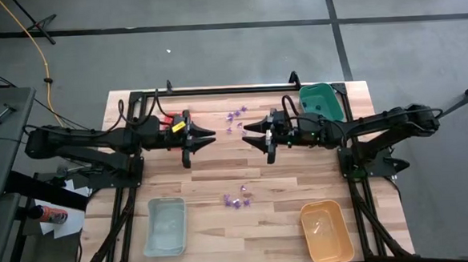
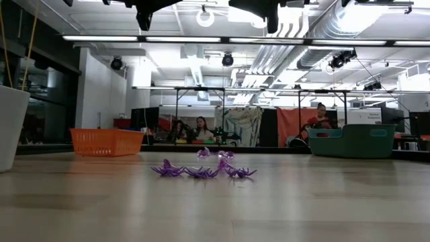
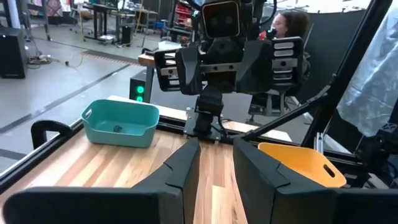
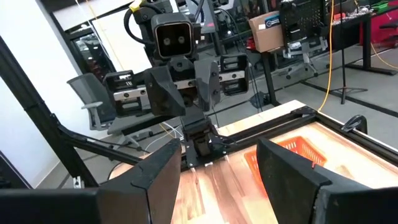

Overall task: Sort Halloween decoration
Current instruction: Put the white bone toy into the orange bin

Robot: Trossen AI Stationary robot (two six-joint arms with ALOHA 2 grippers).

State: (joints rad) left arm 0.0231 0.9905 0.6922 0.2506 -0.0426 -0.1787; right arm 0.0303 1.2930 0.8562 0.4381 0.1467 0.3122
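Observation:
The Halloween decoration is tiny purple pieces lying on the table in two clusters. One cluster (image 1: pixel 235 115) is toward the far edge and the other (image 1: pixel 236 200) is toward the near edge, the latter close up in the low view (image 2: pixel 201 169). My left gripper (image 1: pixel 212 136) (image 3: pixel 216 146) and right gripper (image 1: pixel 246 130) (image 4: pixel 217 149) hang open above the table's middle. They face each other tip to tip, between the two clusters, and touch nothing.
Four trays stand near the corners: green (image 1: pixel 322 101) (image 3: pixel 121 123) far right with a small dark piece inside, red (image 1: pixel 169 122) (image 4: pixel 292 152) far left under my left arm, pale blue (image 1: pixel 165 225) near left, orange (image 1: pixel 326 232) (image 3: pixel 298 163) near right. People sit in the room beyond.

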